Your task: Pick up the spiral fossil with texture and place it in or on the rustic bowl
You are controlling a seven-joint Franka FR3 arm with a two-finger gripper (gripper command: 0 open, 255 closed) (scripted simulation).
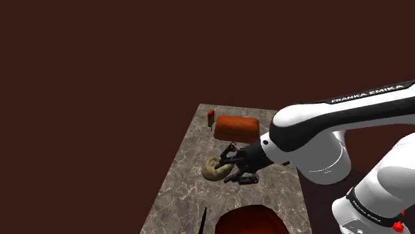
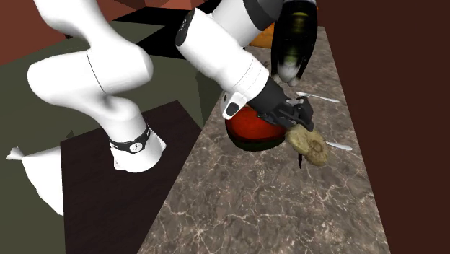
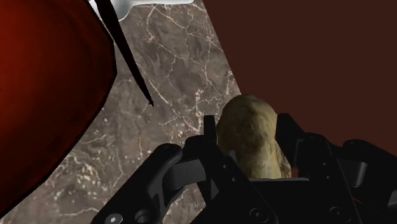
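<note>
Marbled table (image 1: 186, 193) bore the bowl (image 3: 44, 95) close by; your fingers (image 3: 285, 130) clamped the fossil (image 3: 248, 137) edgewise, seemingly for a short carry.

This is looking like a home kitchen. A long marbled stone counter (image 1: 193, 193) is running beside a dark brown wall (image 1: 100, 66). Tableware is lying on it: a red bowl (image 1: 253, 223) is sitting at the shoulder view's near edge, and in the second exterior view white cutlery (image 2: 321, 97) and a dark bottle (image 2: 296, 36) are showing farther along. An olive floor (image 2: 86, 79) is spreading to the counter's left there.
</note>
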